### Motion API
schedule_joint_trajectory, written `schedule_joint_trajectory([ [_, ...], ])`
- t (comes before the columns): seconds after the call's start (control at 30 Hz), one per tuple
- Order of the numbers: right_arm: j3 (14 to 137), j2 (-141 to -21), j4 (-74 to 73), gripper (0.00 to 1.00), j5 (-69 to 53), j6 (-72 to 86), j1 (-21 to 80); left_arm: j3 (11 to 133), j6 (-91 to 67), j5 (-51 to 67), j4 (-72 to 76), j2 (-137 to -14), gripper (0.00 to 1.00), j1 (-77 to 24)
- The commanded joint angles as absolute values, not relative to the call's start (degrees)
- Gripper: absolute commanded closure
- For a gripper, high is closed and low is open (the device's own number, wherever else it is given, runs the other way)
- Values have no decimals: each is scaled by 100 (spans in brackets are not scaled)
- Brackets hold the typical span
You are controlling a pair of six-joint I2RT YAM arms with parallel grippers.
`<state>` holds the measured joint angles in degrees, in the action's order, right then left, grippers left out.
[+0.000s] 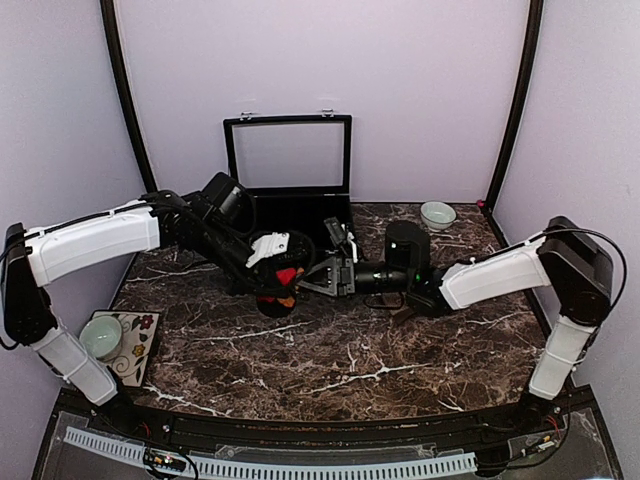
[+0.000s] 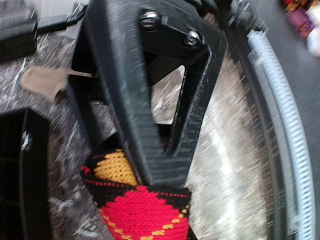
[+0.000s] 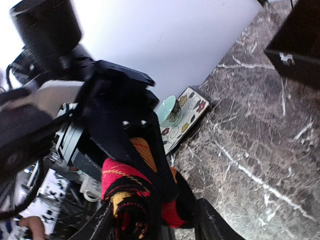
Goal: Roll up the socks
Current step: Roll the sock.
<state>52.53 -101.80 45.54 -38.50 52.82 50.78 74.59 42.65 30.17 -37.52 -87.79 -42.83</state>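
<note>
The black sock point(image 1: 287, 277) with red, orange and yellow diamonds is bunched into a roll just above the middle of the marble table. My left gripper point(image 1: 280, 283) is shut on it. In the left wrist view the fingertips point(image 2: 160, 172) pinch the top of the knit point(image 2: 142, 210). My right gripper point(image 1: 318, 281) faces it from the right and is open. In the right wrist view the right gripper point(image 3: 155, 231) has one finger on either side of the roll point(image 3: 120, 177). The tan sock point(image 2: 44, 82) lies flat on the table behind the left fingers.
An open black case point(image 1: 290, 200) stands at the back, with a small bowl point(image 1: 437, 215) to its right. A cup point(image 1: 100, 338) sits on a patterned tray point(image 1: 138, 350) at the near left edge. Purple walls enclose the table.
</note>
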Motion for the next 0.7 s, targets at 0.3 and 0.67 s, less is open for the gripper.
schedule_joint_trajectory([
  [0.3, 5568, -8324, 2011, 54, -3457, 816, 5344, 8559, 3344, 6893, -5284, -9566, 100, -3952],
  [0.67, 6085, -8420, 1000, 67, -3865, 354, 5372, 8871, 3569, 7224, -5861, -9874, 100, -3905],
])
